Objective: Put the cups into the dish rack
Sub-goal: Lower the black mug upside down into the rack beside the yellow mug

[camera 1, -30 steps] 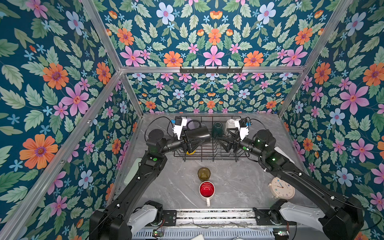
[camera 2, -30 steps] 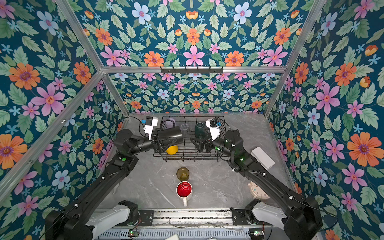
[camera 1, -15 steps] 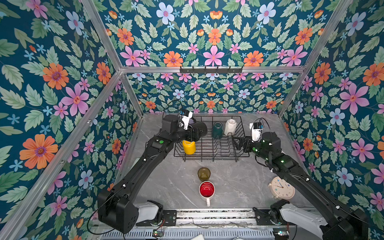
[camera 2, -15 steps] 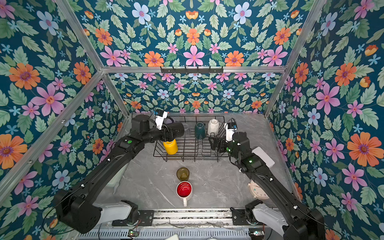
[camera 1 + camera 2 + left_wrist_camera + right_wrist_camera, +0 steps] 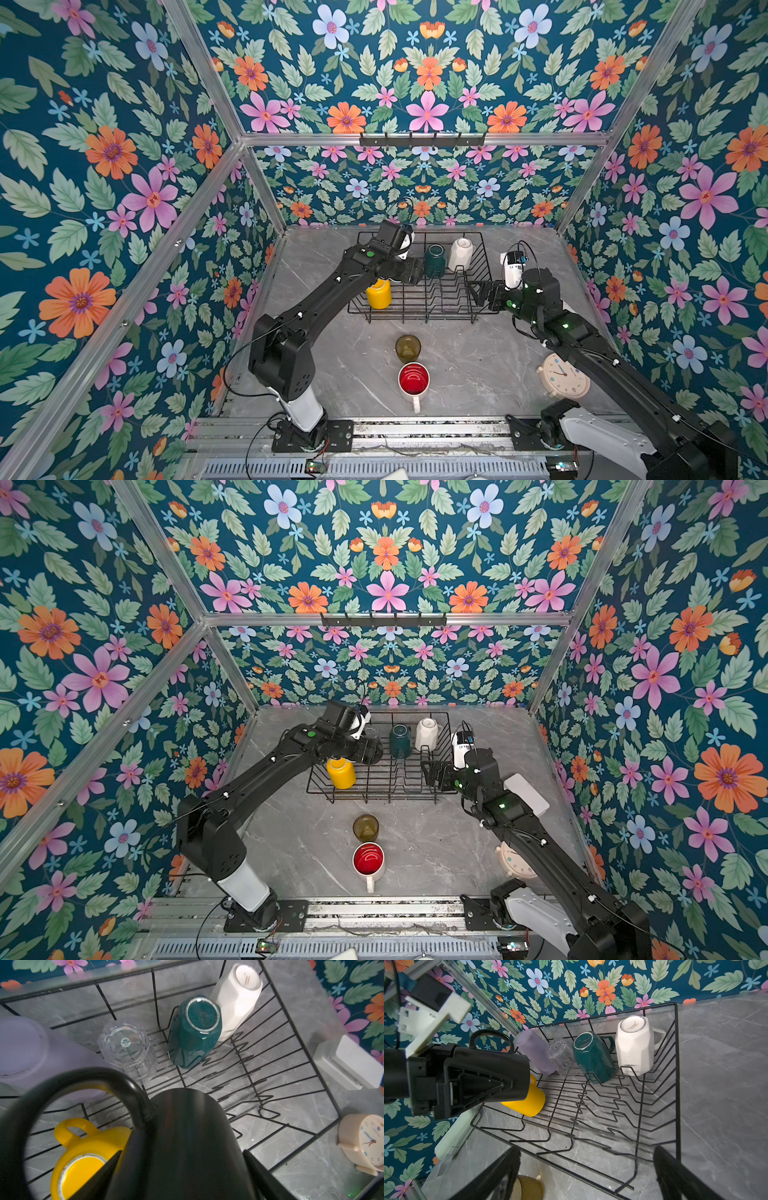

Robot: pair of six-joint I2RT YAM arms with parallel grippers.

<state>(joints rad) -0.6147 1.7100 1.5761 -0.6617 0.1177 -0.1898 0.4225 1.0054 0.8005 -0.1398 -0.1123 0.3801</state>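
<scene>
The black wire dish rack (image 5: 415,321) (image 5: 382,799) (image 5: 676,1064) stands at the back of the table. Upside down in it are a yellow mug (image 5: 379,294) (image 5: 83,1153), a teal mug (image 5: 434,259) (image 5: 593,1057), a white faceted mug (image 5: 460,253) (image 5: 633,1047), a lilac tumbler (image 5: 533,1051) and a clear glass (image 5: 126,1047). My left gripper (image 5: 409,272) (image 5: 181,1153) is shut on the black mug (image 5: 187,1126) (image 5: 492,1058), held above the rack beside the yellow mug. My right gripper (image 5: 478,293) (image 5: 587,1150) is open and empty at the rack's right rim. An olive glass (image 5: 407,348) and a red-lined white mug (image 5: 414,379) stand on the table in front.
A cream alarm clock (image 5: 565,376) sits at the front right beside my right arm. A white block (image 5: 525,793) lies right of the rack, and a pale green block (image 5: 454,1132) lies left of it. A black hook rail (image 5: 422,139) hangs on the back wall.
My left arm has stretched farther back and carried the black mug a little to the right over the rack. My right gripper has drawn back from inside the rack to its right rim.
</scene>
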